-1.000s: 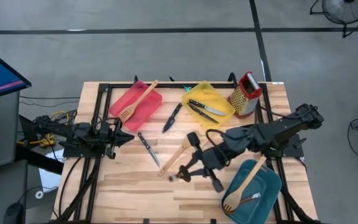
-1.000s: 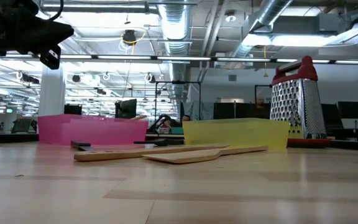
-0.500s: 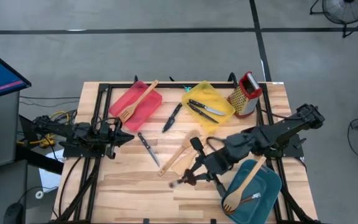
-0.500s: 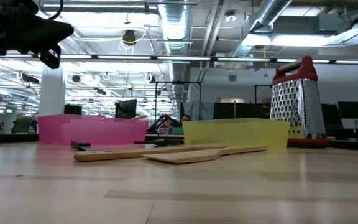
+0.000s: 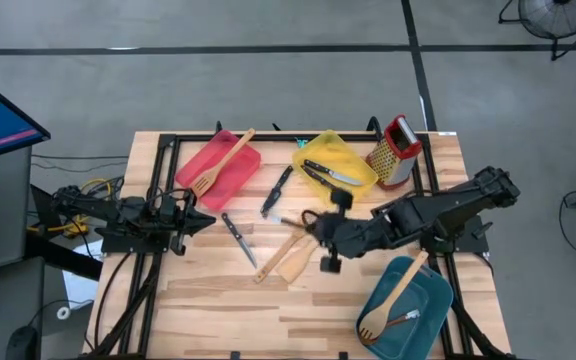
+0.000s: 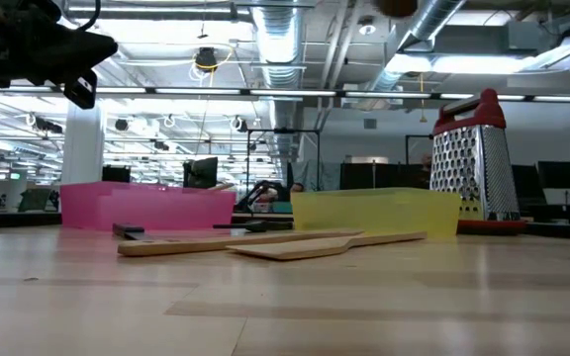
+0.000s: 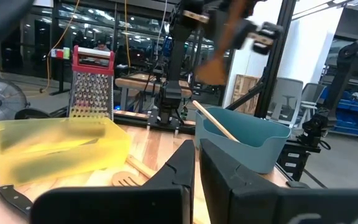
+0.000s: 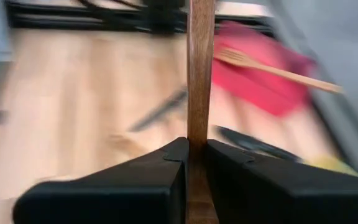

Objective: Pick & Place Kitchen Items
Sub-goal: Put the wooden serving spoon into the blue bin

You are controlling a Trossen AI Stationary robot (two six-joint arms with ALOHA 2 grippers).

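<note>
My right gripper (image 5: 313, 228) is above the table's middle, shut on a brown wooden-handled spoon (image 8: 201, 74). The left wrist view shows the spoon's rounded end (image 7: 213, 67) high above the table. Two pale wooden spatulas (image 5: 290, 255) lie flat on the table just below it. A black-handled knife (image 5: 238, 238) and another knife (image 5: 276, 188) lie on the table nearby. My left gripper (image 5: 206, 222) waits shut and empty at the table's left side. My right gripper pinches the spoon's wooden handle (image 8: 199, 134) between its two fingers (image 8: 166, 174). The handle runs on straight ahead past the fingertips. The fingers come from the table's right side. The spoon is lifted clear of the table, its rounded end (image 7: 213, 67) slanting down from the gripper.
A red tray (image 5: 230, 172) holds a wooden slotted turner. A yellow tray (image 5: 348, 155) holds knives. A teal tray (image 5: 418, 300) at the near right holds a wooden fork. A steel grater with a red top (image 5: 395, 150) stands at the far right.
My right gripper has come down and gone toward the far edge, turning about, with the spoon shut in it. The spoon is still lifted clear, above the two spatulas. The spatulas and knives have stayed where they were.
</note>
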